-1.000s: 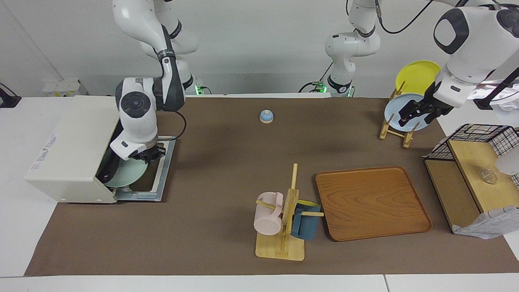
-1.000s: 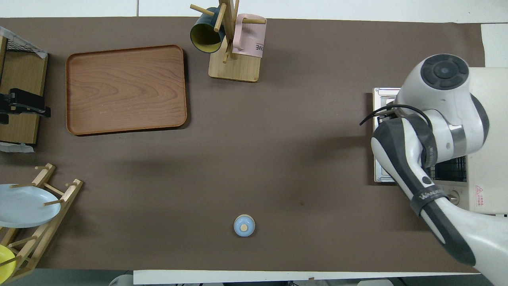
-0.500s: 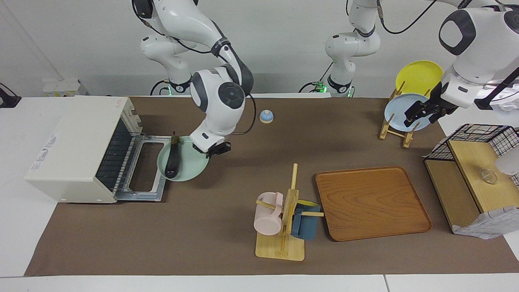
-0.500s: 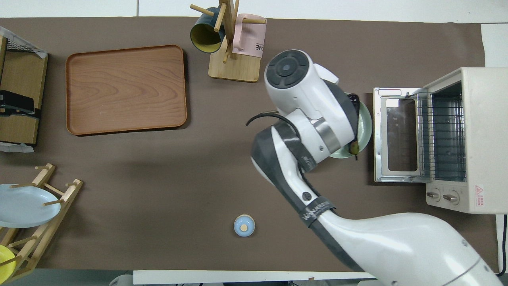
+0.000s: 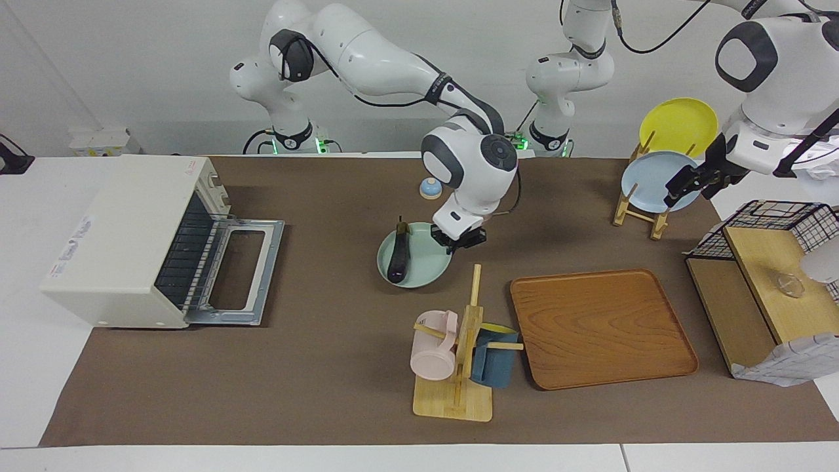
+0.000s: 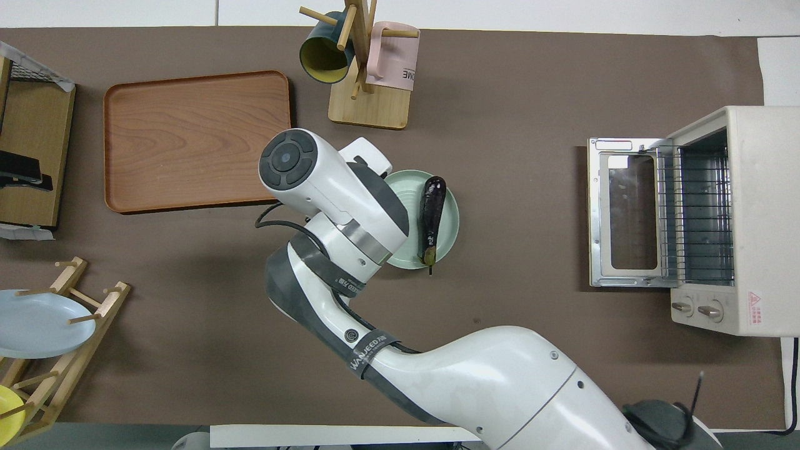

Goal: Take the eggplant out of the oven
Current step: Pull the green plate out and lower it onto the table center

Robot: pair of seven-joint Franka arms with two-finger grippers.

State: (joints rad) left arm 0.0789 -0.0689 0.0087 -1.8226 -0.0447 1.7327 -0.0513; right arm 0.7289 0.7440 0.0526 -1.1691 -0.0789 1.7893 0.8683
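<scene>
The eggplant (image 5: 397,257) is dark and glossy and lies on a pale green plate (image 5: 426,265) in the middle of the table; both also show in the overhead view, the eggplant (image 6: 432,214) on the plate (image 6: 451,219). My right gripper (image 5: 463,238) is shut on the plate's rim, on the side away from the oven. The cream oven (image 5: 124,236) stands at the right arm's end with its door (image 5: 244,272) folded down and its wire rack (image 6: 694,212) bare. My left gripper (image 5: 687,185) hangs by the plate rack.
A mug tree (image 5: 459,354) with a pink and a blue mug stands farther from the robots than the plate. A wooden tray (image 5: 600,328) lies beside it. A small bell (image 5: 430,189), a plate rack (image 5: 645,196) with a blue and a yellow plate, and a wire-and-wood shelf (image 5: 767,288) are also here.
My right arm drew the green plate with the eggplant out of the oven and carried it to the middle of the table. My left gripper drifted slightly toward its own end.
</scene>
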